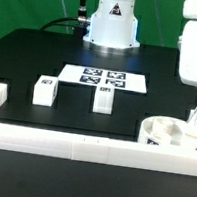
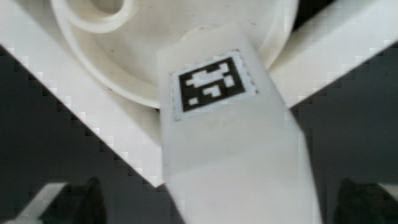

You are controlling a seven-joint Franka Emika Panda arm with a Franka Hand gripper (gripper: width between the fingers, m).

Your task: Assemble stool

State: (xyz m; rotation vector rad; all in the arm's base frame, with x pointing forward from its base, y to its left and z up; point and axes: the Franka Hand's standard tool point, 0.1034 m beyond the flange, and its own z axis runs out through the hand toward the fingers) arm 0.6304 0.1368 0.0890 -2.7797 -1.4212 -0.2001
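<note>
While gripper (image 2: 214, 200) is spread wide, leg (image 2: 222, 140) sits between fingers (image 2: 63, 200), gaps both sides.
Leg's tagged end meets seat (image 1: 171, 129), ext. view's right, by front rail (image 1: 70, 143); 2nd leg (image 1: 44, 89) & 3rd leg (image 1: 104, 95) near marker board (image 1: 109, 78).

We recorded the seat (image 1: 163, 127) and block legs (image 1: 44, 91) as smooth white plastic, slightly satin. We logged the table (image 1: 26, 62) as matt black, the marker board (image 1: 139, 84) as matt white.
</note>
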